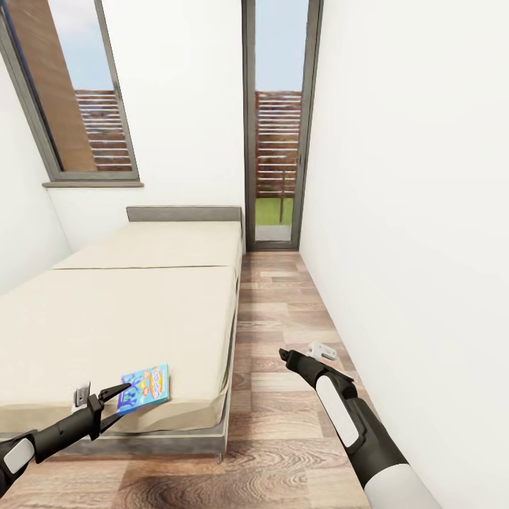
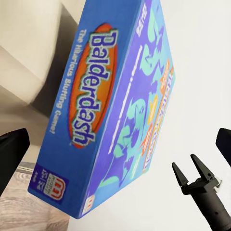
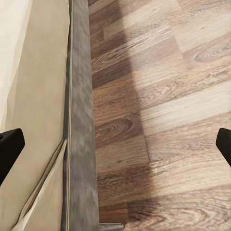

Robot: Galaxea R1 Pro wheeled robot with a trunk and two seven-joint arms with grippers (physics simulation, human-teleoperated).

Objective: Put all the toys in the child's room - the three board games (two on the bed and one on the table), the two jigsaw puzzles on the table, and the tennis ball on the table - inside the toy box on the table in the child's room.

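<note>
Lying flat near the foot corner of the wide cream-beige bed (image 1: 127, 304), the blue printed board game box (image 1: 145, 387) sits just ahead of the left gripper (image 1: 119, 403), fingers spread, the nearer arm; the right gripper (image 1: 284, 353), fingers also apart, hangs over the wood-plank floor (image 1: 283, 311) beside that bed

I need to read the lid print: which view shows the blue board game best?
The left wrist view: the blue board game is close, its "Balderdash" title legible. The head view shows it small on the bed near the left gripper.
</note>
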